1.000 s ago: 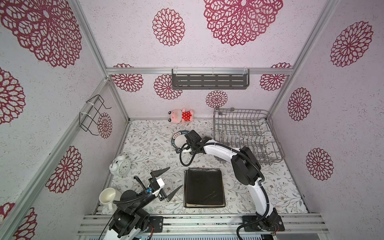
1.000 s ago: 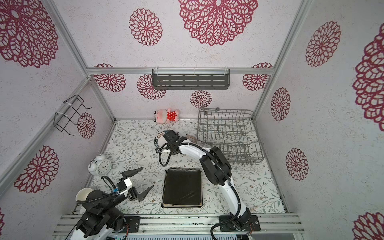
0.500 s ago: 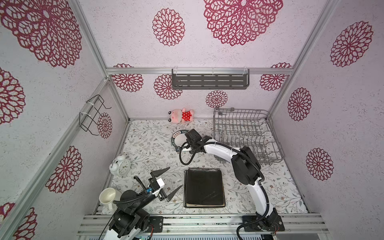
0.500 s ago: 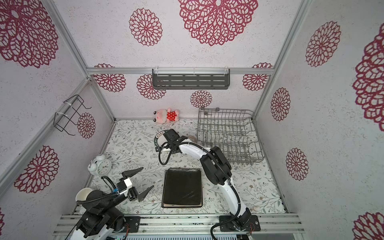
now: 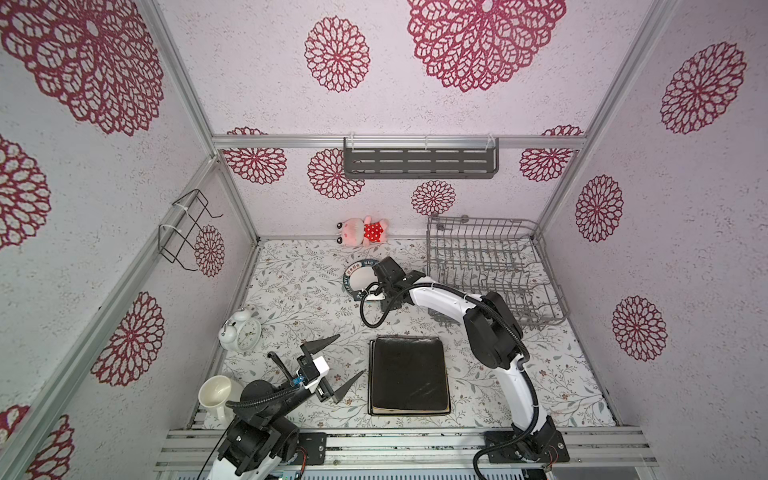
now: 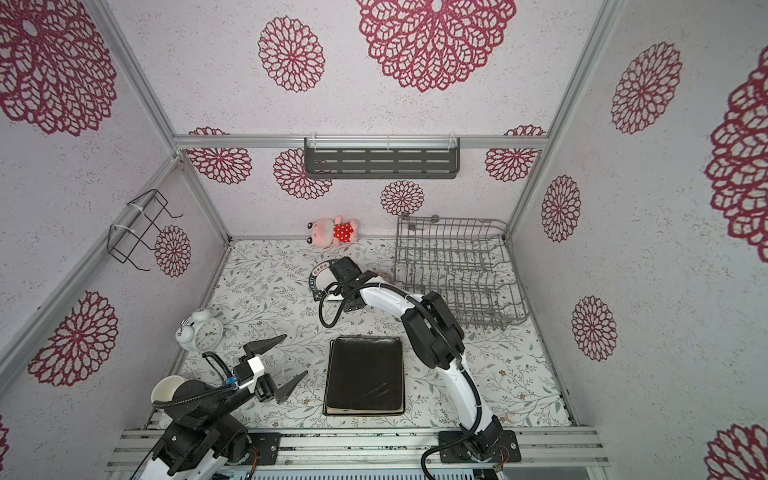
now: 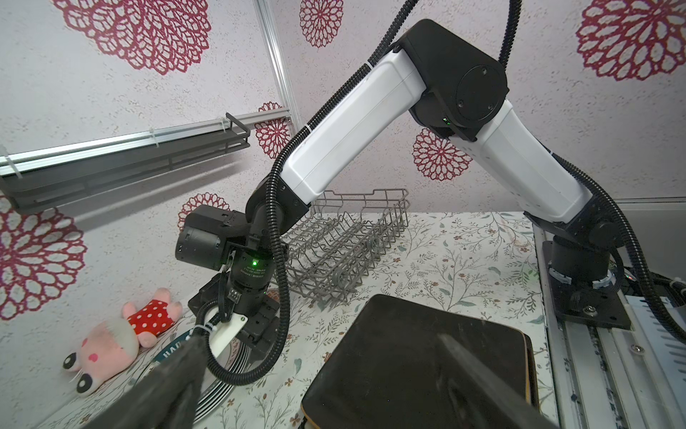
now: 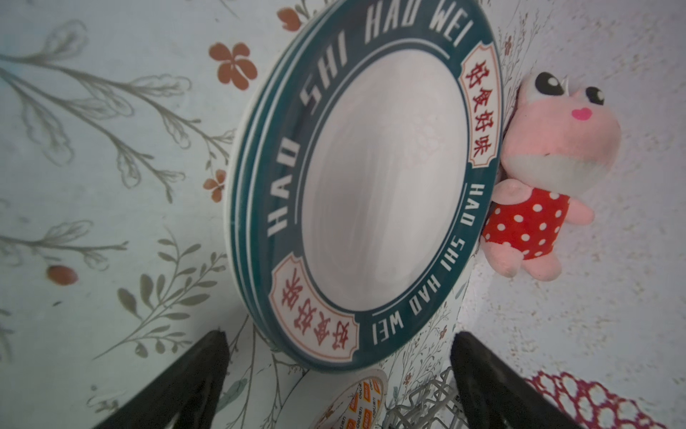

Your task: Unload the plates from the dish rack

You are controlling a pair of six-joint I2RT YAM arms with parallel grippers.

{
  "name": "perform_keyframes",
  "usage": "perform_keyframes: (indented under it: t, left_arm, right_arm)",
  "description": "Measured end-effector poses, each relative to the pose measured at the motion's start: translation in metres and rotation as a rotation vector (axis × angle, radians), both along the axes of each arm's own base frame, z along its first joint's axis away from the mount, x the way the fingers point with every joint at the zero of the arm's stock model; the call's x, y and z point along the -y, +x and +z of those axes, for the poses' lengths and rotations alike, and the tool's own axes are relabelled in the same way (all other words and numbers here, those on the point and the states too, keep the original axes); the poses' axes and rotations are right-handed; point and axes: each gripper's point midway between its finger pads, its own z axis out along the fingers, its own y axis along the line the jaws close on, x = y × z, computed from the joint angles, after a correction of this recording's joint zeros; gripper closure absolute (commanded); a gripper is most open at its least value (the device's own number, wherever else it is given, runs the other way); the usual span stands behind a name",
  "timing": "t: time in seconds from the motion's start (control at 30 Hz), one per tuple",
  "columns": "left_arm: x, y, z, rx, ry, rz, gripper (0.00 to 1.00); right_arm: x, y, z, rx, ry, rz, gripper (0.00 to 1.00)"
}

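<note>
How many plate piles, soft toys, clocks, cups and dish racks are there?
Plate piles: 1, the round teal-rimmed pile
Soft toys: 1, the pink soft toy
Clocks: 1, the white alarm clock
Cups: 1, the white cup
Dish racks: 1, the grey dish rack
Total: 5

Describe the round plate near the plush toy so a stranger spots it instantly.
Find the grey dish rack in the back corner. Beside it, in front of the pink plush toy, lies the round plate: white centre, teal lettered rim, unlike the black square book.
</note>
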Motion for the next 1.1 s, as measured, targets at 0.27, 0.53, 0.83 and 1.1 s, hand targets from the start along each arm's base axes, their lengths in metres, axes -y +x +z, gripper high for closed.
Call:
perform_keyframes:
  t: [0.27,0.53,0.83,1.1]
  left_arm:
    - [-0.001,0.001,0.0,0.0,-0.001,0.008,0.03]
    - [-0.004,0.008,-0.002,-0.013,0.001,0.044,0.02]
    - [-0.008,0.027,-0.01,-0.071,0.008,0.128,0.03]
    - [-0.028,0.063,-0.023,-0.2,-0.041,0.331,0.03]
  right_arm:
    - [0.016,-0.012,0.024,-0.005,0.058,-0.046,0.01]
    - [0.036,-0.026,0.167,0.109,0.334,-0.139,0.01]
    - [0.13,-0.062,0.274,0.185,0.689,-0.354,0.01]
    - [0.247,-0.12,0.287,0.333,1.078,-0.628,0.01]
